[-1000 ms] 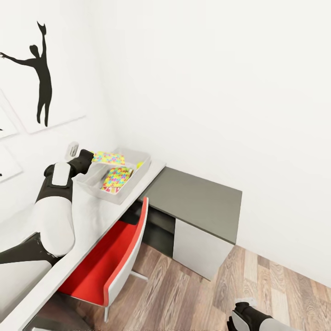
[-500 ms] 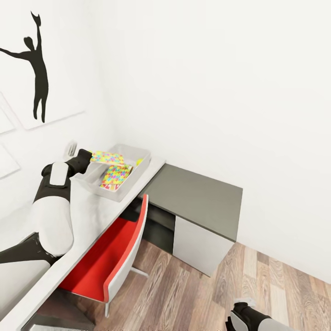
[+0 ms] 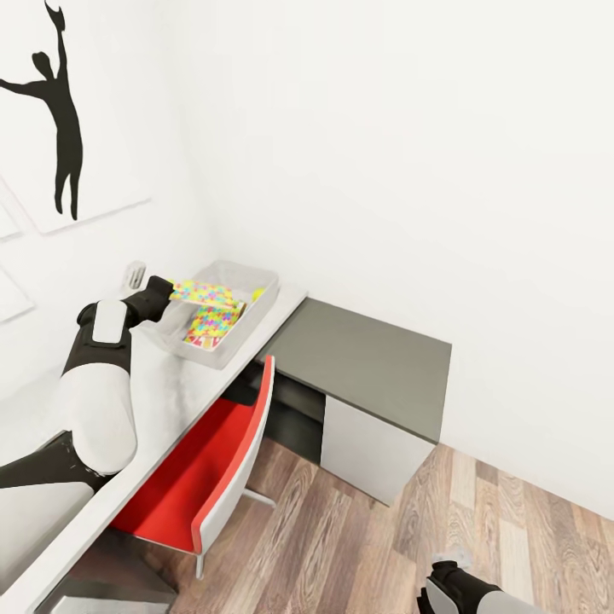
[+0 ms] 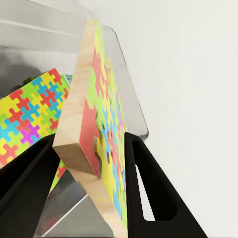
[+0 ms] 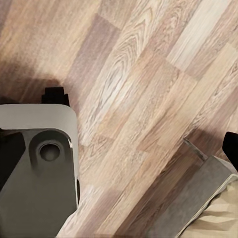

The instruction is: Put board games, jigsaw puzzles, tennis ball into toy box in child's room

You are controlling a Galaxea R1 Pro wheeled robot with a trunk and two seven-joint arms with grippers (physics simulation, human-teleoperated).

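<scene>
My left gripper (image 3: 170, 291) is shut on a jigsaw puzzle (image 3: 203, 294), held tilted over the near end of the toy box (image 3: 266, 285) on the table (image 3: 170, 392). In the left wrist view the puzzle (image 4: 101, 134) stands on edge between the two black fingers (image 4: 29, 173), its wooden side showing. A second jigsaw puzzle (image 3: 211, 324) lies inside the box, also seen under the held one (image 4: 27, 111). The tennis ball (image 3: 257, 295) sits at the box's far side. My right gripper (image 5: 119, 148) hangs low over the wood floor, its dark fingertips wide apart at the picture's edges.
A red-seated chair (image 3: 213, 460) is tucked under the table beside my left arm. The lower dark grey cabinet section (image 3: 367, 362) joins the table at the corner. A dancer silhouette picture (image 3: 60, 119) hangs on the left wall. My own grey base (image 5: 37, 168) is below the right wrist.
The head camera has shifted, sliding the wall picture up and left. The left gripper keeps hold of the puzzle, which now hangs a little closer over the toy box.
</scene>
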